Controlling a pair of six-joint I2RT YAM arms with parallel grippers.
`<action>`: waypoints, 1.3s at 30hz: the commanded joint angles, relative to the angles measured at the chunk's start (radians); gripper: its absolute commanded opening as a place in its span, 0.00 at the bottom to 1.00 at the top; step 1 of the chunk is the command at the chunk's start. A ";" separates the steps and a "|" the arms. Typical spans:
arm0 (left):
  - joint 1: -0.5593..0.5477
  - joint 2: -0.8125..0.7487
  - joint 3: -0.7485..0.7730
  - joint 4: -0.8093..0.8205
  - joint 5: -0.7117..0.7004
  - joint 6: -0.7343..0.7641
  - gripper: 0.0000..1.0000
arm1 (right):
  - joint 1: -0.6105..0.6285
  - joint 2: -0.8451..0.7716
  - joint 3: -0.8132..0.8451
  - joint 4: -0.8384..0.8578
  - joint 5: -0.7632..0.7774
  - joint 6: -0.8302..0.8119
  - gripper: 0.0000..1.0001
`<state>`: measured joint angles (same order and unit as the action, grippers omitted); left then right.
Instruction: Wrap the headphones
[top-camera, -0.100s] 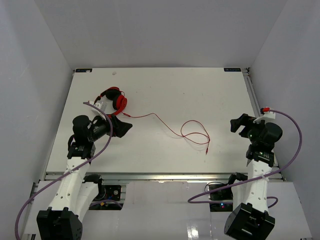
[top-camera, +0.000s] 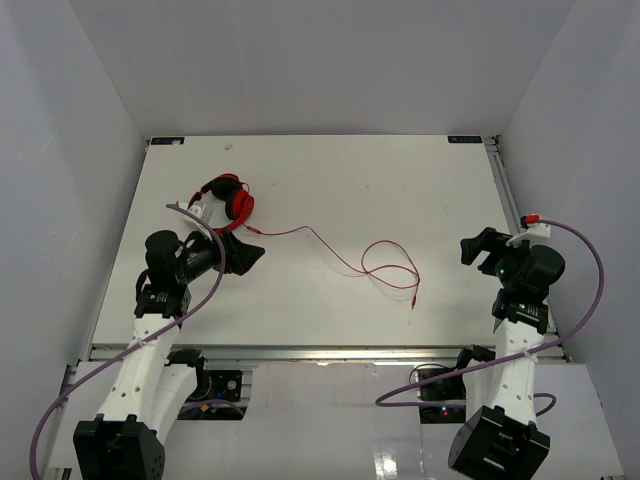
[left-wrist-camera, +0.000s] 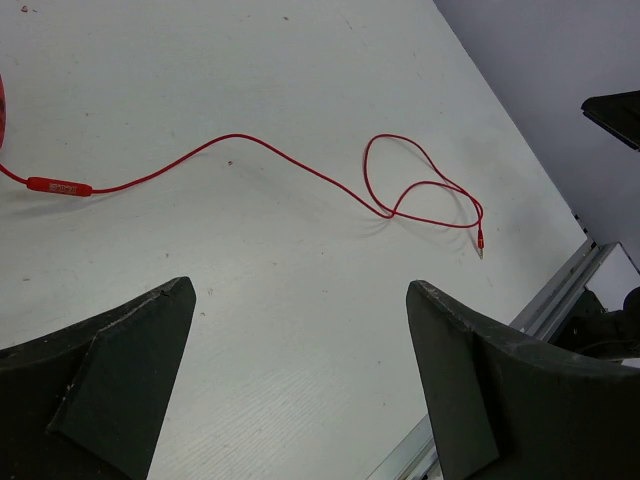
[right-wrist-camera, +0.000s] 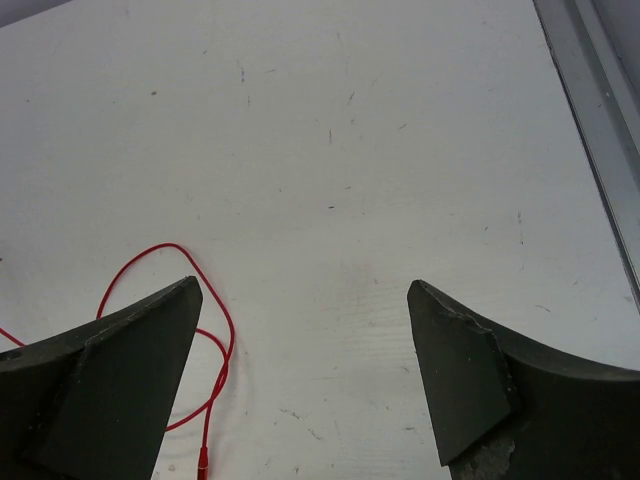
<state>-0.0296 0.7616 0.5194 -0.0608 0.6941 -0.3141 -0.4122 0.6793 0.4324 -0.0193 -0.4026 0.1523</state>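
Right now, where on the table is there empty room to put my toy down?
The far right of the table, beyond the cable loop, is bare. So is the near strip between the plug and the right arm. The far left is crowded: the headphones lie there, the left arm close beside them.

No readable text anywhere. Inline remote (left-wrist-camera: 58, 186) on the red cable (left-wrist-camera: 300, 165): any print too small to tell.

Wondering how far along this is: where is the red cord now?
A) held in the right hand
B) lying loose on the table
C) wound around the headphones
B: the cord trails from the headphones across the table in a loose loop, and the left hand and right hand are open and empty.
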 joint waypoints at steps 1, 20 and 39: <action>-0.003 -0.016 0.036 -0.010 -0.005 0.013 0.98 | -0.007 -0.017 0.038 0.047 -0.041 -0.024 0.90; 0.008 0.093 0.100 -0.196 -0.414 -0.123 0.98 | 0.115 0.028 0.084 -0.235 -0.685 -0.678 0.90; 0.258 0.886 0.580 -0.424 -0.584 -0.458 0.87 | 0.251 0.095 0.101 -0.268 -0.580 -0.745 0.93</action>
<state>0.2296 1.5766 1.0048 -0.4731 0.1237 -0.7239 -0.1684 0.8031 0.5014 -0.2815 -0.9646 -0.5674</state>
